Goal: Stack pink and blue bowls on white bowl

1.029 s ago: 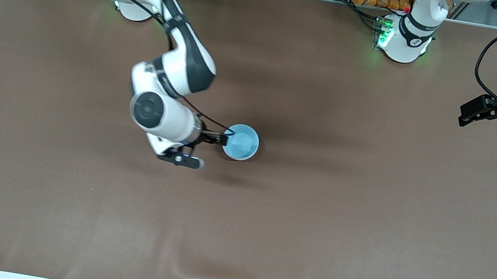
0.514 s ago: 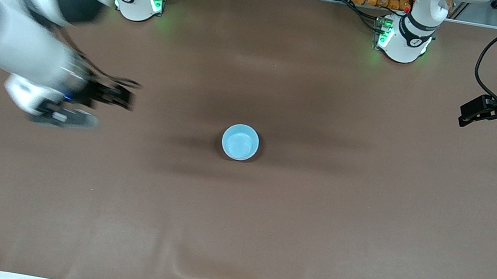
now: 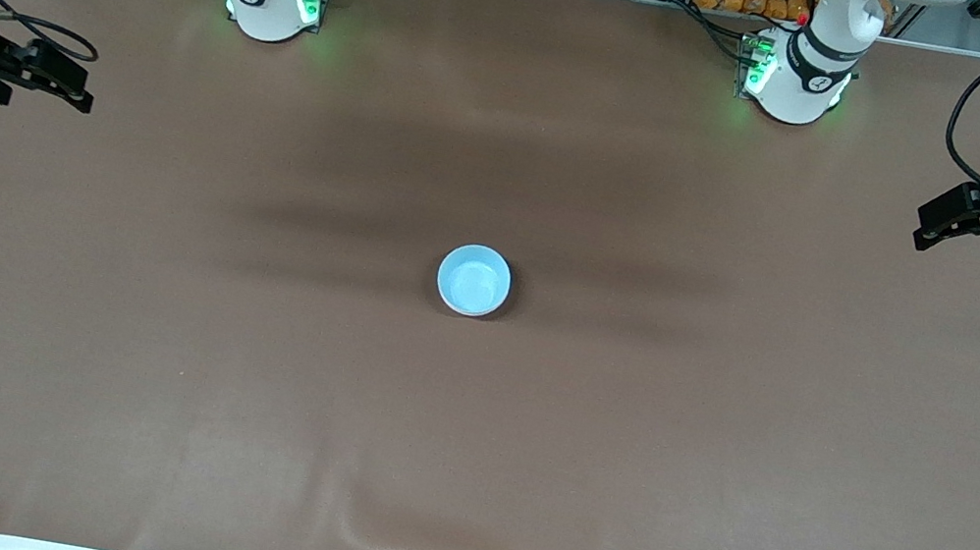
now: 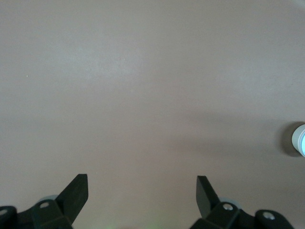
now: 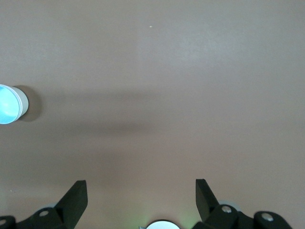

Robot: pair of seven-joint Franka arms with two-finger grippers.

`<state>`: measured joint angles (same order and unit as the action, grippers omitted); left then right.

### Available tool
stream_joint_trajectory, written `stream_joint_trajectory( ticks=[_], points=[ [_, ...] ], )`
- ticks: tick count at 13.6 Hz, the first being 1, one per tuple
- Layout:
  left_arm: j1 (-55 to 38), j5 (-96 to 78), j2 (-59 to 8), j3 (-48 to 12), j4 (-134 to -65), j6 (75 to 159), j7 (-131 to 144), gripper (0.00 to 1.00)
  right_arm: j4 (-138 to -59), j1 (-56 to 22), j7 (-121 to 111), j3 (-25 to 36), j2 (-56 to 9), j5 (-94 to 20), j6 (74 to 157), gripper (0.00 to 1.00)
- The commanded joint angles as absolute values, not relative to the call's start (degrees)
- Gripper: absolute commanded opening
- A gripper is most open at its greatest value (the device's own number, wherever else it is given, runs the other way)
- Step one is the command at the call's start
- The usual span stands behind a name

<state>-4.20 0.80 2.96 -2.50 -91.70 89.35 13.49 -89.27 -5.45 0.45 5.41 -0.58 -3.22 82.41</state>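
Right gripper [image 3: 70, 77] and left gripper [image 3: 942, 219] hung spread and empty over their own table ends, the right still moving, while the blue bowl [image 3: 473, 280] sat mid-table topping the stack (pink and white hidden beneath), nested and steady.

Matt brown cloth covers the table [image 3: 619, 456]; the blue bowl [image 3: 473, 280] at frame centre looks smooth, glossy.
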Motion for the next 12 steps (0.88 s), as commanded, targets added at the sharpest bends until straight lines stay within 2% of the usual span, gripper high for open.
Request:
stream_joint_trajectory(
  ticks=[1,8,12],
  points=[
    [-4.31,1.32,3.69,-2.37,-91.14,88.16,11.96,1.0,-85.53,-4.66,3.16,5.98,-0.53,-2.37,78.32,1.0],
    [-4.22,1.14,3.78,-2.11,-91.14,87.98,10.2,1.0,-83.06,-4.57,2.11,5.89,-0.44,2.02,78.57,1.0],
    [-4.31,1.14,3.78,-2.37,-91.14,87.89,10.2,1.0,-83.5,-5.01,2.2,5.54,-0.61,3.26,82.52,1.0]
  ],
)
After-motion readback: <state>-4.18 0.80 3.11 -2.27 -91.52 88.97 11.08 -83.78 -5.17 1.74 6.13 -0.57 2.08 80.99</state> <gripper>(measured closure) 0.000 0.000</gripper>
